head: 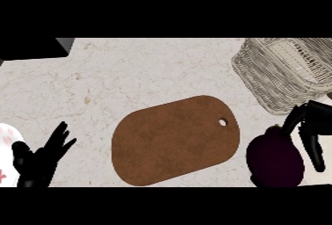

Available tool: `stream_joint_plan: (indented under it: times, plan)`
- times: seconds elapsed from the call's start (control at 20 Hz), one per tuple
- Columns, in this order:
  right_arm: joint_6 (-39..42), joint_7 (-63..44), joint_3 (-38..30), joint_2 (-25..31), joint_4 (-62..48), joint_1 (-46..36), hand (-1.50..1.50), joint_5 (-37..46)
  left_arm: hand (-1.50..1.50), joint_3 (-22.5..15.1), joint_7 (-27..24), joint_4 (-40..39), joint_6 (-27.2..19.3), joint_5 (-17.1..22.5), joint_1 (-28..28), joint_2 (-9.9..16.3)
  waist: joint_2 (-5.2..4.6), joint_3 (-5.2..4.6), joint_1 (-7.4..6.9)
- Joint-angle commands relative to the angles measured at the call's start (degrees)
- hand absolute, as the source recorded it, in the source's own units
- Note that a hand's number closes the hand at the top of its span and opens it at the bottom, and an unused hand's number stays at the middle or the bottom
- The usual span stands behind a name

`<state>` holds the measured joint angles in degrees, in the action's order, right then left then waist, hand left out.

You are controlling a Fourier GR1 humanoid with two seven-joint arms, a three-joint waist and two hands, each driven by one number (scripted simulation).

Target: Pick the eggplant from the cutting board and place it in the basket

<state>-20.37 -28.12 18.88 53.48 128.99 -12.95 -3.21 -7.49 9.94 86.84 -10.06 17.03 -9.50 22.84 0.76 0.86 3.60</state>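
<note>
Marble counter — cutting board, basket

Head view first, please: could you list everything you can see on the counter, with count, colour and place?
Cutting board: one, brown, oval with a small hole near its right end, lying bare at the middle of the counter.
Eggplant: one, dark purple, off the board at its right, at the right hand.
Basket: one, pale woven wicker, upper right.
Counter: one, light marbled stone, under everything.
Dark object: one, black and grey, upper left corner, mostly cut off; cannot tell what it is.
White object with red marks: one, at the left edge, partly hidden.
Left hand: one, black, open, fingers up, resting lower left.
Right hand: one, black, lower right, fingers reaching down beside the eggplant.
</note>
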Motion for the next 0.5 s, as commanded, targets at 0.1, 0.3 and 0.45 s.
stream_joint_plan:
  times: [0.1,0.3,0.45]
  plan:
    - [5.04,0.12,-20.66,5.50,-5.55,0.25,1.50,-14.31,0.00,-3.11,3.16,-3.87,-0.81,-2.03,0.07,-1.96,-0.68,-0.73,-1.02]
    - [12.40,-1.15,-29.68,8.97,-15.70,-5.82,1.50,-22.98,0.00,-3.69,2.87,-2.88,0.86,-2.20,-1.31,-1.24,-0.81,-0.82,-3.06]
    - [18.65,3.25,-34.01,10.60,-24.42,-5.54,1.50,-24.81,0.00,-2.76,2.92,-5.93,1.07,-1.80,2.29,-2.13,-1.04,-0.82,-2.89]
